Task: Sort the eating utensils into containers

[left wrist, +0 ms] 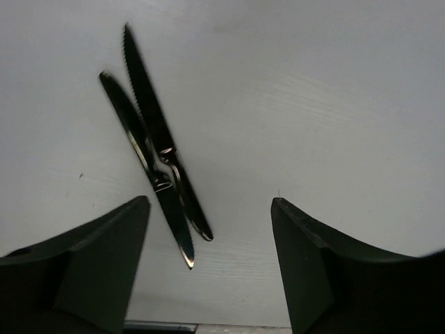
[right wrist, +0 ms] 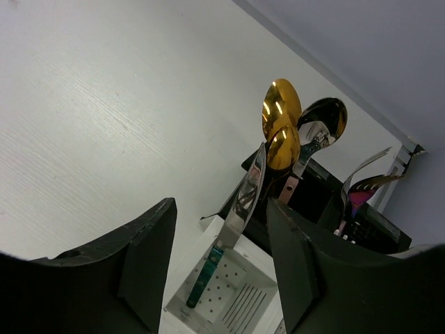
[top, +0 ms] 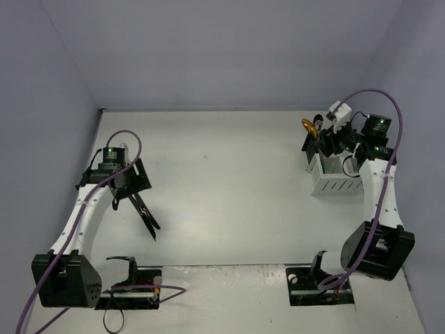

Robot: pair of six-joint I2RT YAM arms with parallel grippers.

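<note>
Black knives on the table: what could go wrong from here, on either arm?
1. The two black knives lie side by side and touching by the open left gripper; closing may catch both or nudge one aside.
2. The teal-handled knife leans in the white bin, its blade between the fingers of the open right gripper; pulling away could snag it and tip it out.

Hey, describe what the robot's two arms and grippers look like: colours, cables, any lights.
The two arms match. The left arm and right arm have white links with black joint housings. A purple cable loops along each one, and a small green light glows near each wrist. The left gripper and right gripper each have two broad, wedge-shaped matte black fingers.
</note>
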